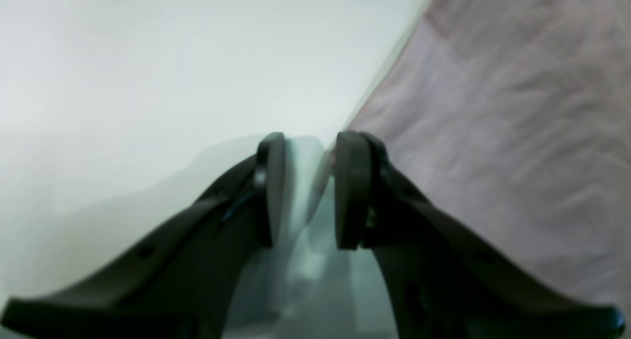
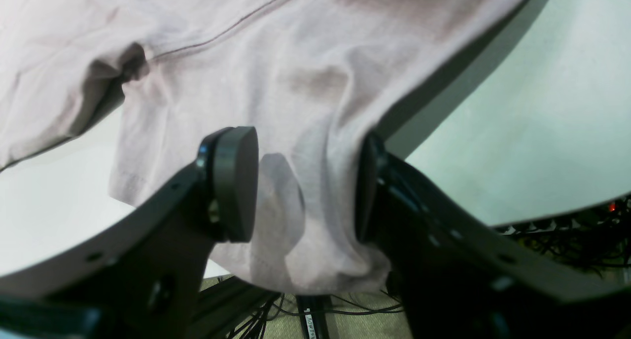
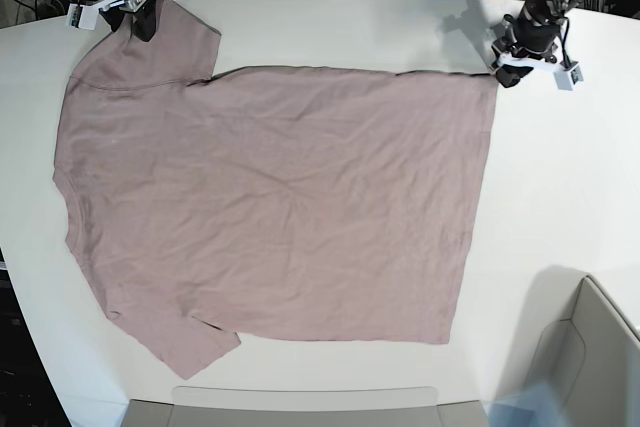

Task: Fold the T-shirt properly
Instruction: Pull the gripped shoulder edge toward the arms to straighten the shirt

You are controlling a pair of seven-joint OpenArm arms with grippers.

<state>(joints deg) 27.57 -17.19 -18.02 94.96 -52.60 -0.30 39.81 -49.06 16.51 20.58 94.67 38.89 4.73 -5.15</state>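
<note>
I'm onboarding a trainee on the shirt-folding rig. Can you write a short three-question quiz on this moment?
1. True or false: the left gripper has cloth between its jaws.
2. Which part of the T-shirt lies between the right gripper's jaws: A collar, B sleeve, C bottom hem?
3. What colour is the table?

Key: 1 false, bare table shows between them; 2 B; 3 white.
</note>
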